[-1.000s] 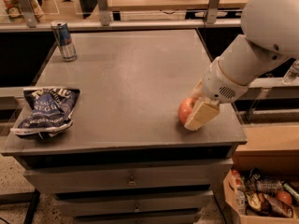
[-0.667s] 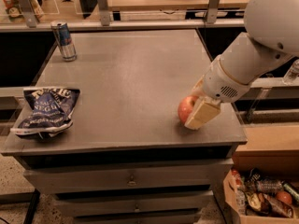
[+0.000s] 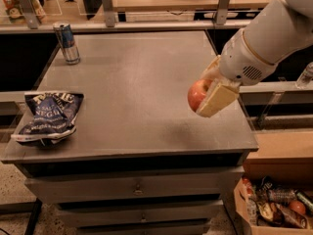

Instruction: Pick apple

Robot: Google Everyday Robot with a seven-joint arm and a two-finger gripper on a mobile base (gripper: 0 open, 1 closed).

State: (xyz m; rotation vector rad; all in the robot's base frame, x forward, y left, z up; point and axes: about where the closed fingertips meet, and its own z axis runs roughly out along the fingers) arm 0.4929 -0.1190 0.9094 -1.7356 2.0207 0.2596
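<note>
The apple (image 3: 197,94) is round and red-orange with a yellowish blush. It sits between the cream-coloured fingers (image 3: 218,98) of my gripper (image 3: 208,91), which is shut on it. The gripper holds the apple in the air above the right side of the grey table (image 3: 132,82). The white arm comes in from the upper right and hides the far side of the apple.
A dark blue chip bag (image 3: 48,116) lies at the table's left edge. A slim drink can (image 3: 66,43) stands at the back left. A cardboard box of snack packets (image 3: 276,209) with a small red-orange round item (image 3: 297,207) sits on the floor, lower right. Drawers front the table.
The gripper has lifted the apple off the table surface; it now hangs clear above the right side. The bag and can have not moved.
</note>
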